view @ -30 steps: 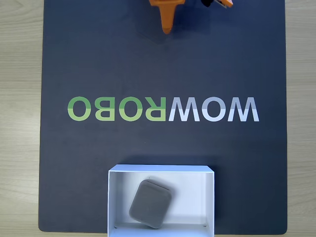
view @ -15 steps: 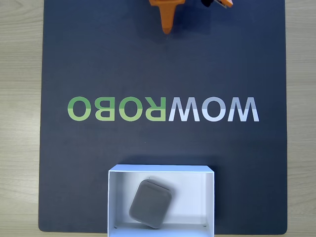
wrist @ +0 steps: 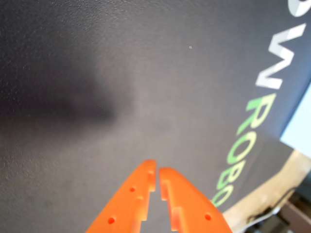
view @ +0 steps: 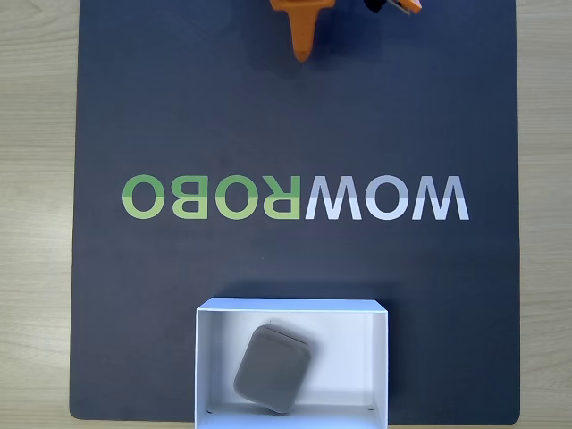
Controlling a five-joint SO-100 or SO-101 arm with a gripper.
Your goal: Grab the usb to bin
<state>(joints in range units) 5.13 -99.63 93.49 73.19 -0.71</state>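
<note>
Mat (view: 295,125) of dark grey covers most of a pale wood-grain worktop (view: 36,179) in the fixed view, and serves as the landmark here. One line of lettering (view: 295,197), "WOWROBO", runs across the middle of the mat, upside down, part green and part pale grey. One bin (view: 380,357), a shallow white open box, sits on the mat at its bottom edge, just right of centre. One usb (view: 272,367), a small grey rounded block, lies flat inside the bin, turned at an angle, left of the bin's centre and near its lower wall. One orange gripper (view: 303,55) pokes in at the mat's top edge, well apart from the bin. In the wrist view the gripper (wrist: 157,171) hangs above bare mat, its two jaws clenched almost tip to tip with nothing between them.
</note>
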